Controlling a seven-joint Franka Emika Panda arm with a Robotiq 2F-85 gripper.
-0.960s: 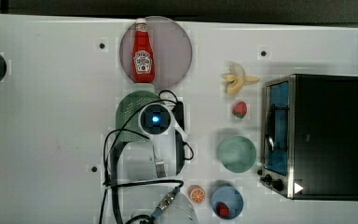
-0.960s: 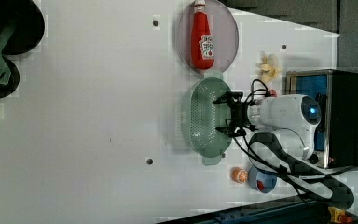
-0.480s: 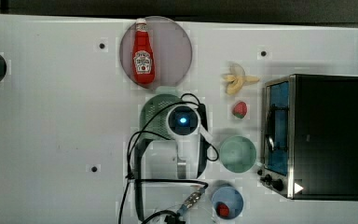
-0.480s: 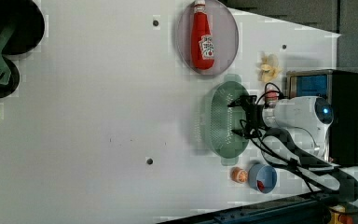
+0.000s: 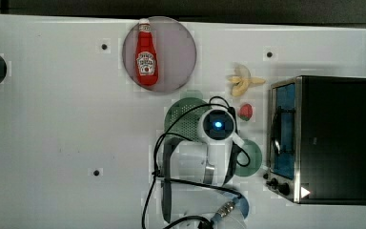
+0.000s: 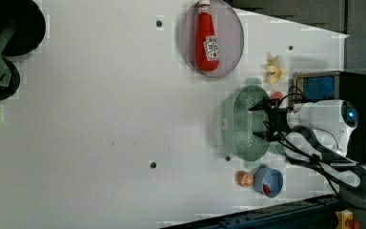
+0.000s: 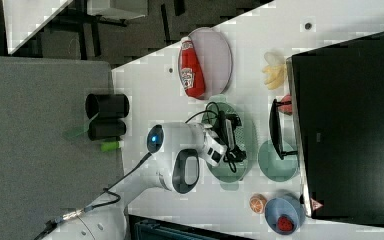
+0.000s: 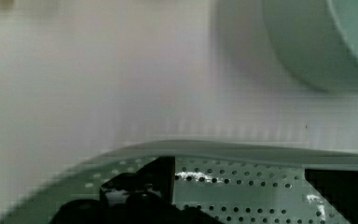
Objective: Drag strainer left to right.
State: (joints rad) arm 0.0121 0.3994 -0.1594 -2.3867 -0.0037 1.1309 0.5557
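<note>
The strainer, a pale mint-green oval colander with a perforated centre, lies on the white table beside the black oven. It also appears in the left view, the right view and the wrist view. My gripper reaches down into the strainer's basin on the side nearest the oven, fingers spread and holding nothing. From above, the arm's wrist hides that half of the strainer. A dark fingertip rests against the holed inner wall. The small solid green bowl sits just beyond the strainer's rim.
A ketchup bottle lies on a grey plate. A banana and a strawberry sit close to the oven. An orange slice and a blue bowl lie near the table's edge. Black cups stand far off.
The arm and the strainer have slid together toward the top view's right, ending close to the oven and the green bowl. The fingers stayed spread inside the basin.
</note>
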